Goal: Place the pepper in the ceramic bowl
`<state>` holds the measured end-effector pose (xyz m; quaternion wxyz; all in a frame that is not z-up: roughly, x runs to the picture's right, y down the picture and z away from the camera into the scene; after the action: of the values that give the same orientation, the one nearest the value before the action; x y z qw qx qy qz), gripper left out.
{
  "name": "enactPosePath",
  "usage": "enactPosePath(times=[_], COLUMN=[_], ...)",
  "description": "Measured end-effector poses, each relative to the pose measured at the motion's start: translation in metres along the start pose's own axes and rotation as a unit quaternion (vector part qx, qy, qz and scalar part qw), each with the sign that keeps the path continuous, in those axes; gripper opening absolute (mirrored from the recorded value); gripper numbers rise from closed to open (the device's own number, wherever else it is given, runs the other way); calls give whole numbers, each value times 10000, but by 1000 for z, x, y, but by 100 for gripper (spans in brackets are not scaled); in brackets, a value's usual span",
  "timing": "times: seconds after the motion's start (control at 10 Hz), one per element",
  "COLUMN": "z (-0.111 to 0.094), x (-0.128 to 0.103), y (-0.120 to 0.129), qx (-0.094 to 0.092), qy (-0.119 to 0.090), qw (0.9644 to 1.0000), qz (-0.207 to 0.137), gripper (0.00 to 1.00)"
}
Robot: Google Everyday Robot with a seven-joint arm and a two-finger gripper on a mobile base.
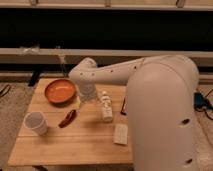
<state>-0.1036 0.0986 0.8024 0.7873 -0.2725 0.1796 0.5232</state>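
Note:
The pepper [67, 118] is small, slim and dark red. It lies on the wooden table [75, 145], left of centre. The ceramic bowl [60, 91] is round and orange-red with a darker rim. It stands at the table's back left, just behind the pepper. My gripper [86, 101] hangs from the white arm over the table, a little right of and behind the pepper, beside the bowl's right rim.
A white translucent cup [36, 123] stands at the front left. A small white bottle [106, 106] lies on its side at the centre, with a dark block [123, 106] to its right. A pale rectangular block [120, 134] lies in front. The arm's bulky white body [165, 115] covers the table's right side.

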Motion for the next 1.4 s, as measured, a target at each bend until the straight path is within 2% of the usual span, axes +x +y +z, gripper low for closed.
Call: enactPosePath(times=[0.2,0.5,0.7,1.0,1.4], z=[27,55,65,70,80], x=[-6,-12,-18,-30,-36], y=[43,69,80,94,91], qx=[-81,-140,-179,-155,-15], qy=[227,475,562,538,402], qw=[9996,9987,9977,9975,9976], qz=[-151,101,335,441,554], gripper=[80,80,80,80,80])
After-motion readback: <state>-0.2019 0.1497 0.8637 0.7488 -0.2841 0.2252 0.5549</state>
